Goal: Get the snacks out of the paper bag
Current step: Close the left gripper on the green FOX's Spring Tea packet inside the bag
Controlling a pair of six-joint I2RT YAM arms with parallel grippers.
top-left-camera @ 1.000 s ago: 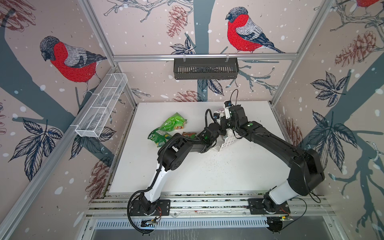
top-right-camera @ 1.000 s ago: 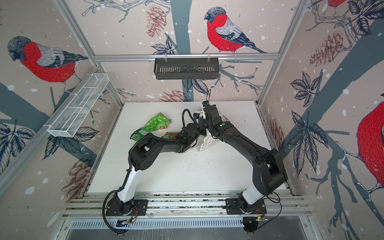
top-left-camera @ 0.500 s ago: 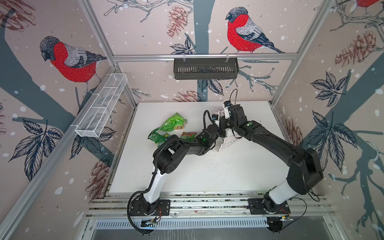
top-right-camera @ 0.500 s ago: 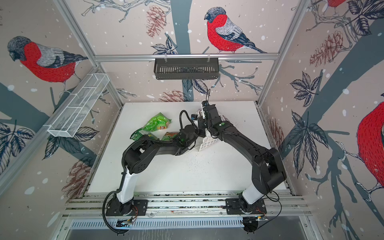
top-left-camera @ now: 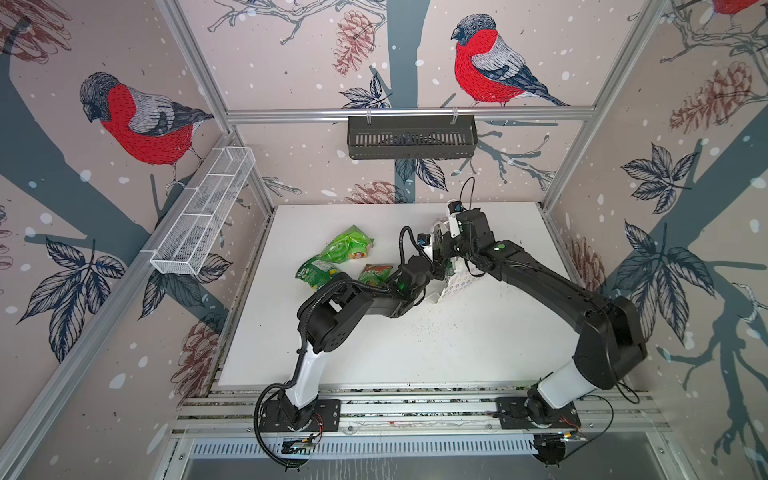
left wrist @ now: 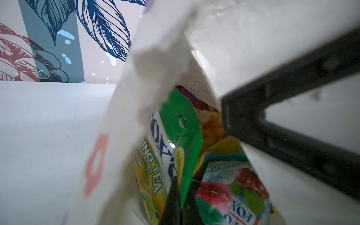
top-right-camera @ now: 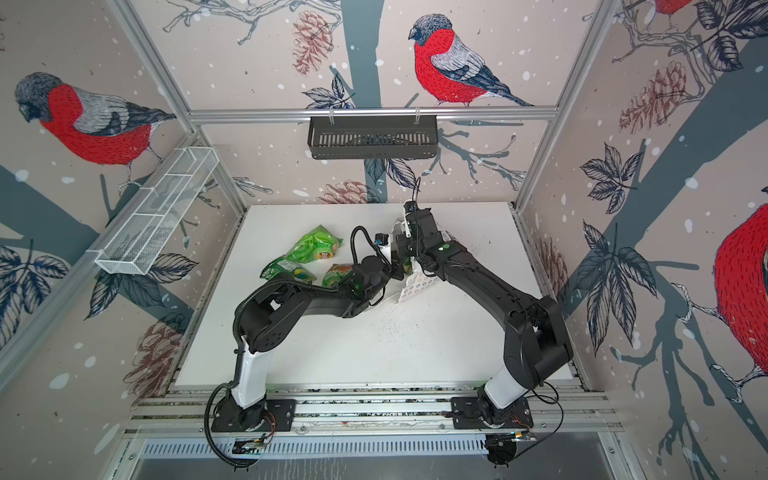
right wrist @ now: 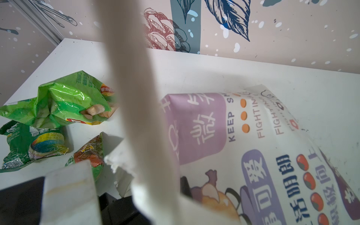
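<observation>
The white paper bag (top-left-camera: 459, 284) (top-right-camera: 419, 286) lies mid-table with its mouth facing left. My right gripper (top-left-camera: 446, 237) is shut on the bag's upper rim (right wrist: 140, 116) and holds it up; the paper hides its fingertips in the right wrist view. My left gripper (left wrist: 180, 198) (top-left-camera: 432, 266) is inside the mouth, shut on the edge of a green packet (left wrist: 181, 124). Beside that packet in the bag are a yellow packet (left wrist: 212, 128) and a teal one (left wrist: 229, 187). Three snacks lie on the table to the left: bright green (top-left-camera: 348, 245), green (top-left-camera: 318, 272) and orange-green (top-left-camera: 375, 273).
A white wire basket (top-left-camera: 203, 216) hangs on the left wall and a black basket (top-left-camera: 411, 137) on the back wall. Dark specks (top-left-camera: 432, 328) dot the table in front of the bag. The two arms cross close together over the bag's mouth.
My left arm's elbow has drawn slightly to the left while its gripper stays in the bag's mouth. The right arm and the bag have hardly moved.
</observation>
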